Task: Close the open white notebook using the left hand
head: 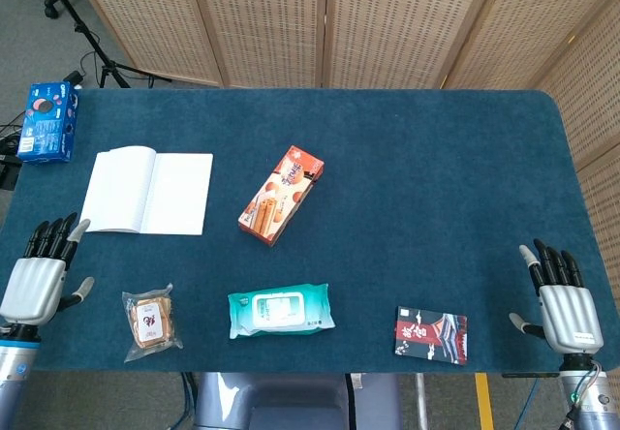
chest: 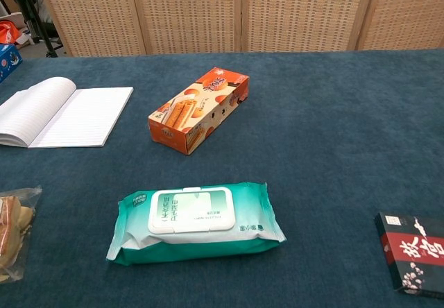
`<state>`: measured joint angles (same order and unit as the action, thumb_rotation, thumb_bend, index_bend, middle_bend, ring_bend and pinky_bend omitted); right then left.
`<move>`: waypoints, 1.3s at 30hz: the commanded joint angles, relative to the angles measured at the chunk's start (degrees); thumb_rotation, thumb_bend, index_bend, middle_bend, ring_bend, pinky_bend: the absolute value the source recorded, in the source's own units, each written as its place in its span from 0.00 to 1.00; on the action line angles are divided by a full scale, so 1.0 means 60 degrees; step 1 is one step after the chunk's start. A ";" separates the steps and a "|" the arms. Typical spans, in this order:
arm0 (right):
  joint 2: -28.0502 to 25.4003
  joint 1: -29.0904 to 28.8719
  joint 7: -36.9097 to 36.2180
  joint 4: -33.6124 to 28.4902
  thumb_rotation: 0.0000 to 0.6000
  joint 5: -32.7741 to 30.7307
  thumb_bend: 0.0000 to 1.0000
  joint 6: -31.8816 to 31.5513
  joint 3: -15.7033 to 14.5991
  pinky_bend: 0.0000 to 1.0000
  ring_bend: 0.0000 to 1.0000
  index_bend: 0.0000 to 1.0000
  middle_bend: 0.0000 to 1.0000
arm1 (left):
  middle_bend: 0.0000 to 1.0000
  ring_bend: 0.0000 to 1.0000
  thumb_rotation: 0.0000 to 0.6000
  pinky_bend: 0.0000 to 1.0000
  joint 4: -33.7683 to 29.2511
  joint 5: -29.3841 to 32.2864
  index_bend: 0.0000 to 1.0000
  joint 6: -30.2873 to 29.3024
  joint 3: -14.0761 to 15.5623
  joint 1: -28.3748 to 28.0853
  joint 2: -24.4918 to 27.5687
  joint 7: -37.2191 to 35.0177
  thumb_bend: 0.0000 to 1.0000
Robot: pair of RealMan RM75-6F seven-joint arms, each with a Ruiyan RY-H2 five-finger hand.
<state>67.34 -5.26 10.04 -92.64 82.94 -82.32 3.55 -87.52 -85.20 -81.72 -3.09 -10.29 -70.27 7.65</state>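
The white notebook point(head: 147, 192) lies open and flat on the blue table at the left, its lined pages up; the chest view shows it too point(chest: 62, 112). My left hand point(head: 39, 277) hovers at the table's front left corner, below the notebook and apart from it, fingers spread and holding nothing. At the front right corner my right hand point(head: 562, 299) is also empty with fingers apart. Neither hand appears in the chest view.
An orange snack box point(head: 281, 195) lies mid-table. A green wipes pack point(head: 281, 310), a bagged snack point(head: 150, 322) and a dark box point(head: 431, 334) line the front edge. A blue cookie box point(head: 48, 122) sits off the far left corner. Folding screens stand behind.
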 commanded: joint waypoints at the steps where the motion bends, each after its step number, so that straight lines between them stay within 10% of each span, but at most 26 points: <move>1: -0.0001 0.0004 -0.0013 0.0000 1.00 0.0015 0.05 -0.0016 0.0000 0.00 0.00 0.00 0.00 | 0.00 0.00 1.00 0.00 -0.0010 0.0016 0.00 -0.0003 -0.0035 -0.0015 0.0014 -0.0083 0.27; 22: 0.0122 -0.0073 0.0135 0.0096 1.00 -0.0122 0.05 0.0159 0.0017 0.00 0.00 0.00 0.00 | 0.00 0.00 1.00 0.00 0.4873 0.0764 0.00 0.2774 -0.0455 -0.1642 -0.1181 -0.2332 0.28; 39: 0.0110 -0.0081 -0.0041 0.0151 1.00 -0.0117 0.05 0.0143 0.0037 0.00 0.00 0.00 0.00 | 0.00 0.00 1.00 0.00 0.5922 0.0840 0.00 0.3944 -0.0396 -0.2543 -0.1957 -0.2133 0.27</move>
<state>68.01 -5.75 9.81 -91.74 82.21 -81.44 3.77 -52.13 -80.21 -58.18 -5.52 -25.44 -81.88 -5.30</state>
